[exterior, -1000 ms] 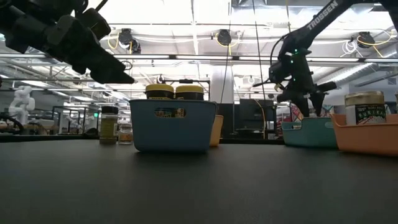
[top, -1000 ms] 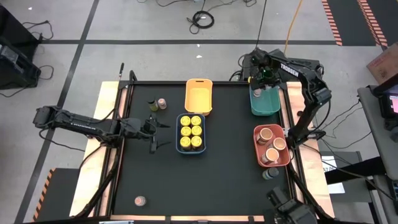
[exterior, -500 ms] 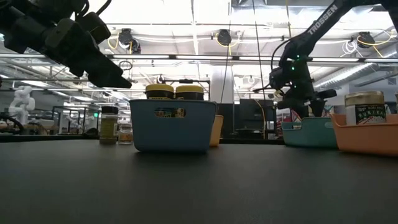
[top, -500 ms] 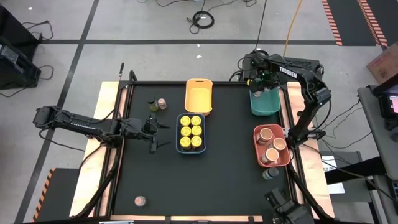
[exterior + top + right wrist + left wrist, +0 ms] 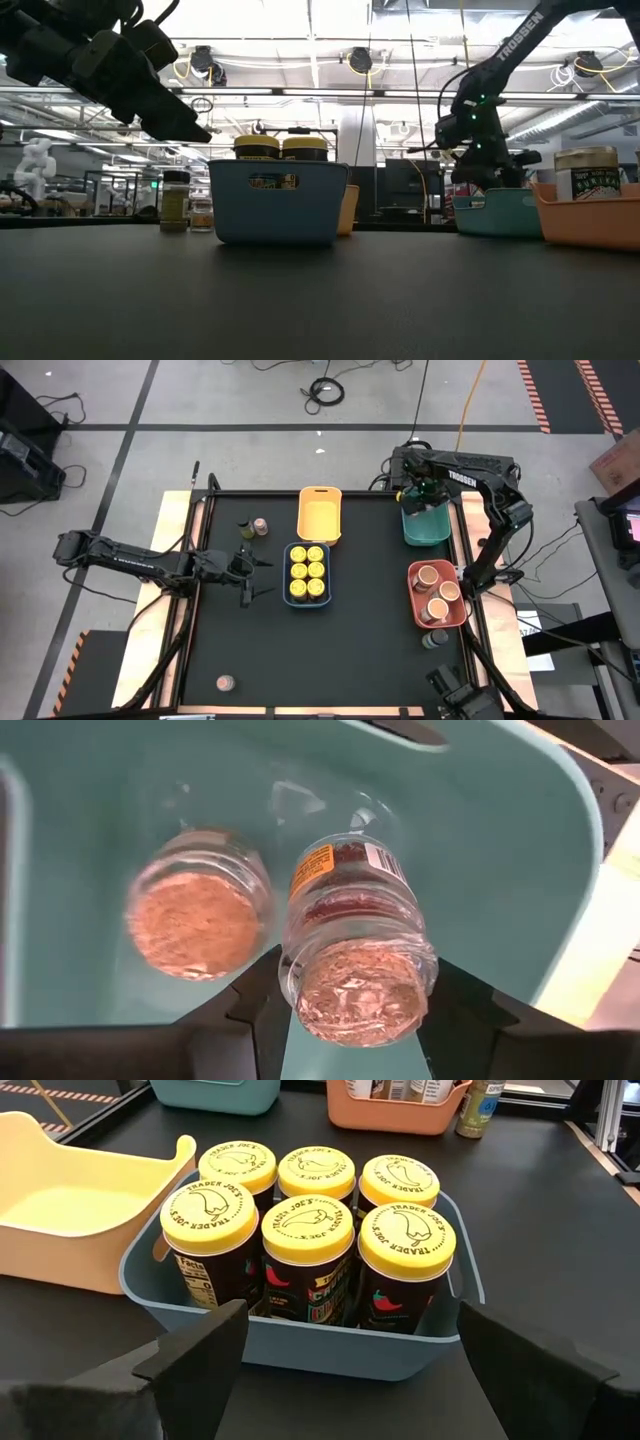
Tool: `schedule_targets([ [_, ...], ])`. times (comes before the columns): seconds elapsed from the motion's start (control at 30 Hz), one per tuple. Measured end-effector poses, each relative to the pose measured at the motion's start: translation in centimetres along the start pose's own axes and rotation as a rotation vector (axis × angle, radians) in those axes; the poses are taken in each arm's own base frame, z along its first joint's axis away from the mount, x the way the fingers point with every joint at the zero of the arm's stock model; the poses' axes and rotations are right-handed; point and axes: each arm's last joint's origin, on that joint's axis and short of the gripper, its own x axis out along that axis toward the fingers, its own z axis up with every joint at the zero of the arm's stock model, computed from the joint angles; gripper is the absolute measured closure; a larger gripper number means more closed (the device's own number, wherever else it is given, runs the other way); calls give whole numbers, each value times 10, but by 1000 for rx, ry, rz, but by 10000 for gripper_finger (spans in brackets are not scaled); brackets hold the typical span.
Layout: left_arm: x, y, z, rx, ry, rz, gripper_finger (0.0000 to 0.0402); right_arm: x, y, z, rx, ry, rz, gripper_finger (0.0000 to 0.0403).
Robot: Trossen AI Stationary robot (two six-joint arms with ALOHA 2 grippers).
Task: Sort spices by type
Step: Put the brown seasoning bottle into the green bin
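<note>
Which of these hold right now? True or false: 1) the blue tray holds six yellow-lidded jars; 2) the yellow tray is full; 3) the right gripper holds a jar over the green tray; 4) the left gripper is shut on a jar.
1) True: the blue tray holds six yellow-lidded jars.
2) False: the yellow tray is empty.
3) True: the right gripper holds a jar over the green tray, beside another jar already there.
4) False: the left gripper is open and empty, beside the blue tray.
</note>
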Motion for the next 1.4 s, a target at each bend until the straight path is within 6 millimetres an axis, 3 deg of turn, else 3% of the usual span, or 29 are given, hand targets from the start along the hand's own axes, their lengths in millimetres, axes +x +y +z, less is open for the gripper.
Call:
schedule_targets([
  [0.7, 0, 0, 0, -1, 0, 1, 39, 2, -1, -1, -15, 2, -10, 231],
  [1.07, 0, 0, 0, 0, 0, 0, 39, 2, -1, 0, -8, -7, 0, 149],
  [1.4, 0, 0, 0, 0, 0, 0, 39, -3, -1, 0, -31, 15, 14, 140],
])
